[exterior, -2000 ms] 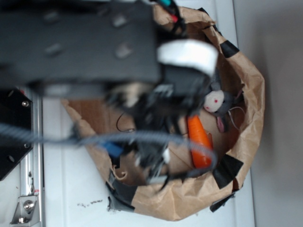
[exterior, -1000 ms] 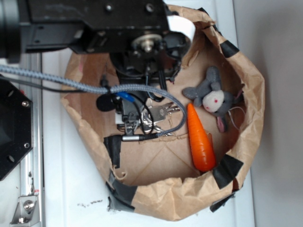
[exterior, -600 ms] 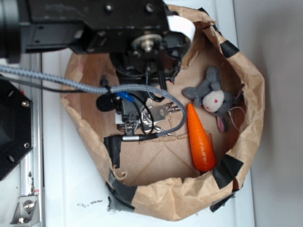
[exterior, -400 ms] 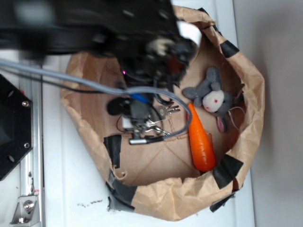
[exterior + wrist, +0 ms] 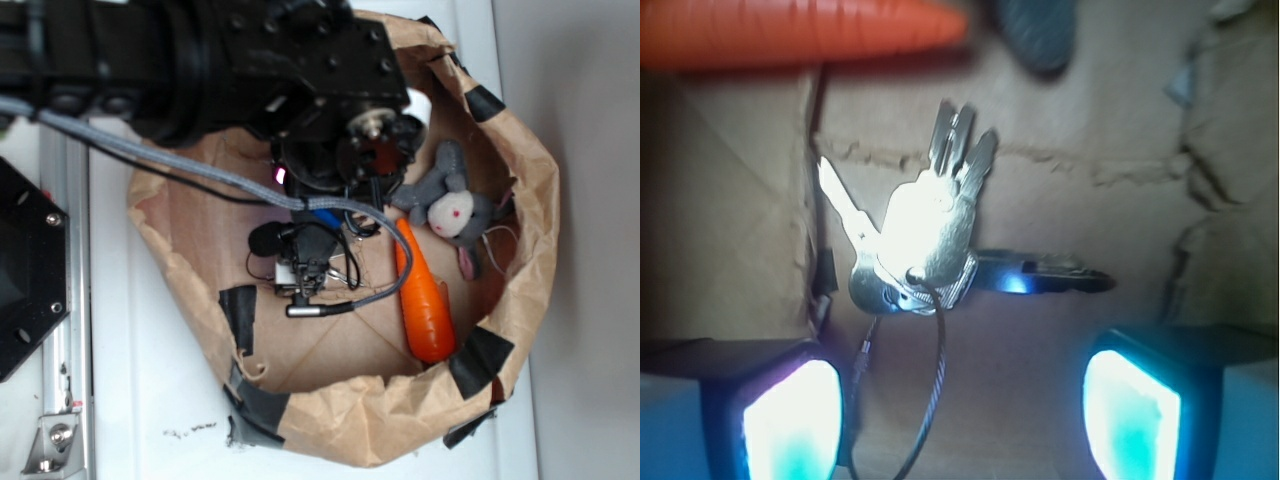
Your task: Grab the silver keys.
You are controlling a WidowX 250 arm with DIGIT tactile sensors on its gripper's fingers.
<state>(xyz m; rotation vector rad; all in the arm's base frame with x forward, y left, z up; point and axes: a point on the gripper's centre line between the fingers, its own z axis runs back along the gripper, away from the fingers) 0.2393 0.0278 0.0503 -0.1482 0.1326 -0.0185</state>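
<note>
Gripper above the keys inside the paper bag

The crumpled brown paper bag [image 5: 520,190] holds an orange carrot [image 5: 425,300], a grey stuffed mouse [image 5: 450,205] and, on its floor left of the carrot, the silver keys [image 5: 915,235]. The gripper [image 5: 960,410] hovers with its jaws spread wide, grasping nothing; the keys lie between and just ahead of the glowing pads [image 5: 795,420]. A good grasp likely means lowering straight down, centring on the thick cluster rather than the thin wire loop [image 5: 925,400], then closing.

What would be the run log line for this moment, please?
stage: approach | target: silver keys on bag floor, ungrasped | jaws: open, straddling wire loop | nearby: carrot
</note>
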